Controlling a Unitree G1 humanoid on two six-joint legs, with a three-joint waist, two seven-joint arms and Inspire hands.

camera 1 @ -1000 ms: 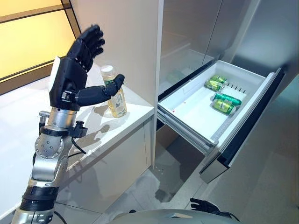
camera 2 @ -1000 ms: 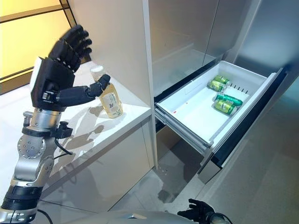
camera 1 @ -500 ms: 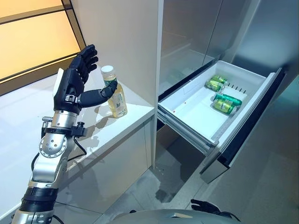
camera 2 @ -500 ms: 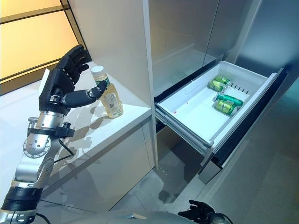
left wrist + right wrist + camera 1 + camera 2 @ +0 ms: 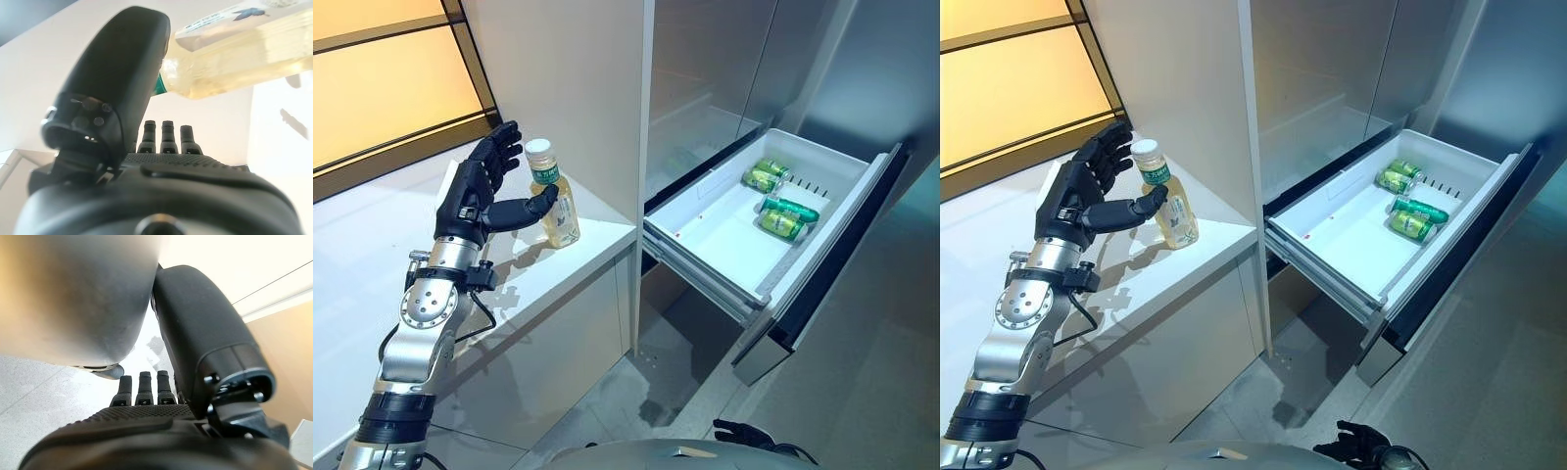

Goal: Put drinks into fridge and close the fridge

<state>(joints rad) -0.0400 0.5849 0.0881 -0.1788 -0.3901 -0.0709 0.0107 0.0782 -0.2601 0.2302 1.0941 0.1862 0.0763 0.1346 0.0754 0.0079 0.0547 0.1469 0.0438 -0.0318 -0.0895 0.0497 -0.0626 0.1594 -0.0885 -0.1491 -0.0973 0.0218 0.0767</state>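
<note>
Your left hand, fingers spread and holding nothing, flanks the green-labelled clear bottle of yellow drink on the white worktop. Green cans lie in the white fridge drawer. Your right hand hangs low with straight fingers.

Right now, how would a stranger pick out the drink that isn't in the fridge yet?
Find the white counter left of the open fridge drawer. Near its right end a clear bottle of pale yellow drink stands upright beside the left robot hand. Unlike the green cans lying in the drawer, it has a white cap.

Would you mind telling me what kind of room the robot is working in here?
Most likely a kitchen: a white counter carries a bottled drink, and beside it a tall steel fridge has its drawer pulled open with green cans lying inside.
</note>
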